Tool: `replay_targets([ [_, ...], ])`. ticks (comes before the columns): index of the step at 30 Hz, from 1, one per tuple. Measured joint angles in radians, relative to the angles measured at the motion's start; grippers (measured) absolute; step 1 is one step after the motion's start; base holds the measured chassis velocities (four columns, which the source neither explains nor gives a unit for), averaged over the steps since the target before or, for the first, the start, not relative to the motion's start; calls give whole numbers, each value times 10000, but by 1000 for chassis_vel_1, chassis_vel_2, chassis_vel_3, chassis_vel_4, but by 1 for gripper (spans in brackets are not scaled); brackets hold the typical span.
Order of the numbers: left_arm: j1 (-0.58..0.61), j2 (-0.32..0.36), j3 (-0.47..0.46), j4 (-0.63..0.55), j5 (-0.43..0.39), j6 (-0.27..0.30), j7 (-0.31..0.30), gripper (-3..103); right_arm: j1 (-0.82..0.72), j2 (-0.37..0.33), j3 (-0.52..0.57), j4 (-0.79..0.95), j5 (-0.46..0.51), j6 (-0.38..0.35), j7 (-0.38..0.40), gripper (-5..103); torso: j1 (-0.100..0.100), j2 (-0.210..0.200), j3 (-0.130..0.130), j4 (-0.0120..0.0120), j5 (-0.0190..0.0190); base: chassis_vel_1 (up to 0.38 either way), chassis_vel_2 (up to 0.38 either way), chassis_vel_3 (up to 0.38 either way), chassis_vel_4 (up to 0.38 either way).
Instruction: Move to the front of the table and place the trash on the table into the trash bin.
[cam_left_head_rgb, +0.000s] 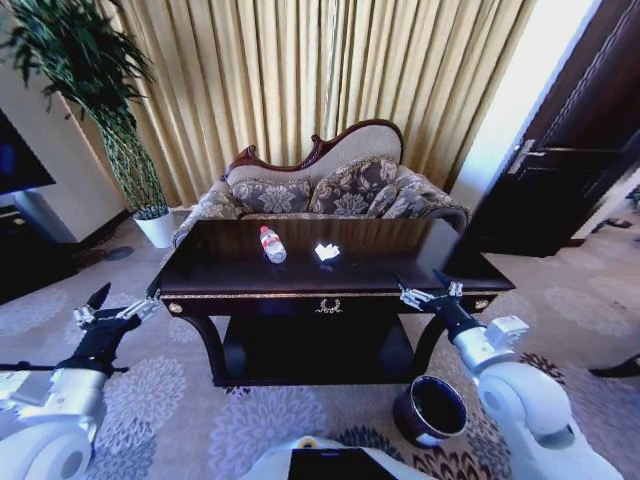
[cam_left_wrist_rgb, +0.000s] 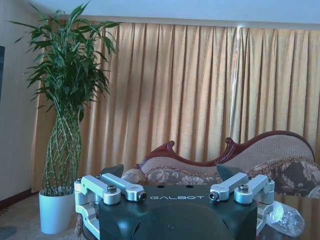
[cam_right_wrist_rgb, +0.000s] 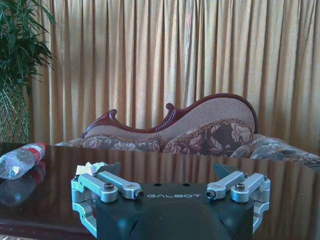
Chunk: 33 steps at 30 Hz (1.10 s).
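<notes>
**Robot at table front, litter untouched**

One dark glossy table (cam_left_head_rgb: 400, 262), gold-trimmed. One dark round trash bin (cam_left_head_rgb: 430, 410) on carpet by its front right leg. On top, mid-table: one clear bottle (cam_left_head_rgb: 272, 245) lying flat (red-white label), one crumpled white paper (cam_left_head_rgb: 327, 252) just beside. Left gripper (cam_left_head_rgb: 118, 305) and right gripper (cam_left_head_rgb: 428, 290) flank the front edge, jaws wide, empty.

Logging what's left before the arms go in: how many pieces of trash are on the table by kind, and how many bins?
Clear plastic bottle, lying on the table: 1
Crumpled white paper, beside the bottle: 1
Trash bin, on the carpet by the right gripper's arm: 1
Total: 3 (2 trash, 1 bin)
</notes>
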Motion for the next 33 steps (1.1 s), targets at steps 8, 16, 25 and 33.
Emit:
replay_targets([
  [8,31,-44,1,0,8,-11,5,100,87,-11,-217,-26,49,52,38,100,0,-1,0,0,0,-82,82,79,-82],
  [16,206,-202,-91,1,36,-200,183,100,617,-801,-615,-340,1189,273,-15,100,1,-1,0,-1,2,-28,24,24,-21],
  [25,307,-180,-180,0,36,-289,247,100,2105,-1876,-1464,-1638,2007,-462,-347,100,0,-1,0,0,1,0,0,0,0],
  [33,353,-225,-154,1,179,-372,401,100,3542,-2783,-2652,-2430,2897,-819,-406,100,0,0,0,2,0,0,0,0,0],
])
